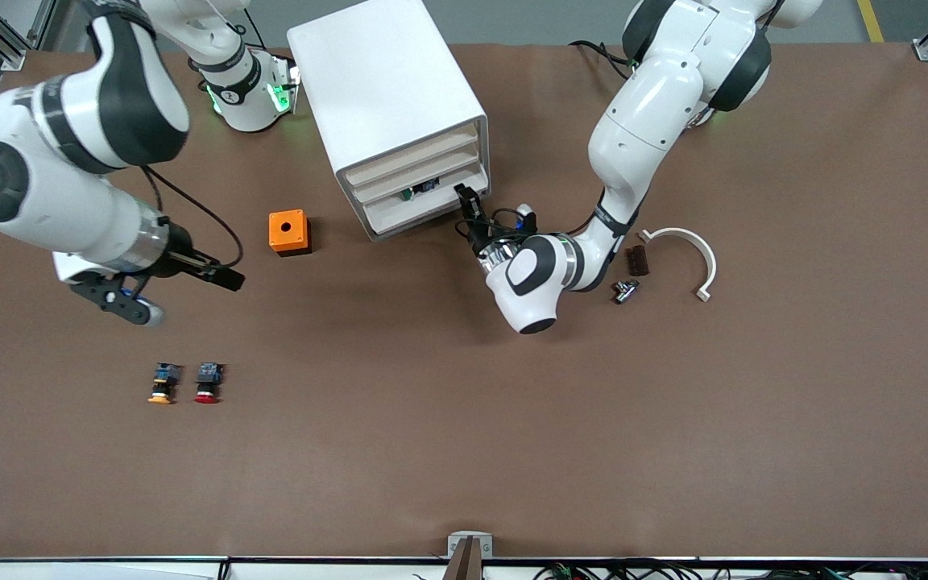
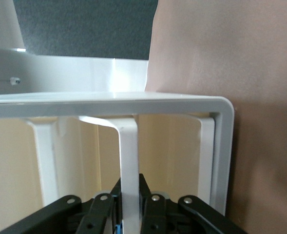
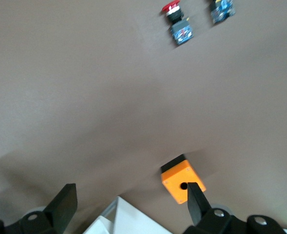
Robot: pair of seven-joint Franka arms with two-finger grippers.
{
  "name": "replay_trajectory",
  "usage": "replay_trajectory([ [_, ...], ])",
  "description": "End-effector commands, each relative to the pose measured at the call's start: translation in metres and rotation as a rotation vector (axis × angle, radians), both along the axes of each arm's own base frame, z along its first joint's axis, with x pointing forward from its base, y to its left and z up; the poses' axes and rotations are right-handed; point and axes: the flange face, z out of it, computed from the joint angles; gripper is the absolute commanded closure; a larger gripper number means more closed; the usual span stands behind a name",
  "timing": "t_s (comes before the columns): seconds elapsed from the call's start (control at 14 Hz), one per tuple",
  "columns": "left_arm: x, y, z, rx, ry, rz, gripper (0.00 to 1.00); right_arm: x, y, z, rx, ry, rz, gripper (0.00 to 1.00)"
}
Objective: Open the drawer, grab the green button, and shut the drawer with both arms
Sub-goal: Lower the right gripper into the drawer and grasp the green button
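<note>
The white cabinet (image 1: 387,89) stands between the arms' bases, with its pale beige drawer fronts stacked one above another. In the front view the left gripper (image 1: 468,201) is at the lower drawer (image 1: 399,211), at the end toward the left arm. In the left wrist view the left gripper (image 2: 128,195) is shut on that drawer's white handle strip (image 2: 128,151). A small button (image 1: 410,193) with a green cap shows in the same drawer. The right gripper (image 1: 182,294) hangs open over bare table, between the orange box and the loose buttons. Nothing is between its fingers (image 3: 196,200).
An orange box (image 1: 288,232) with a round hole sits beside the cabinet toward the right arm's end. A yellow-capped button (image 1: 161,384) and a red-capped button (image 1: 207,383) lie nearer the front camera. A white curved bracket (image 1: 685,250), a brown block (image 1: 637,260) and a metal part (image 1: 625,290) lie near the left arm.
</note>
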Motion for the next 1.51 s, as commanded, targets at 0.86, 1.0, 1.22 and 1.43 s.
replay_trajectory([
  [0.86,0.093,0.080,0.007,-0.056,-0.034,0.257,0.62,-0.075,0.237,-0.102,-0.074,-0.107,-0.299,0.00],
  [1.0,0.100,0.087,0.011,-0.132,-0.089,0.258,0.37,-0.085,0.254,-0.115,-0.085,-0.105,-0.310,0.00],
  [1.22,0.120,0.101,0.023,-0.255,-0.195,0.261,0.15,-0.101,0.273,-0.131,-0.105,-0.088,-0.311,0.00],
  [1.43,0.147,0.115,0.044,-0.398,-0.366,0.228,0.10,-0.120,0.296,-0.144,-0.113,-0.084,-0.324,0.00],
])
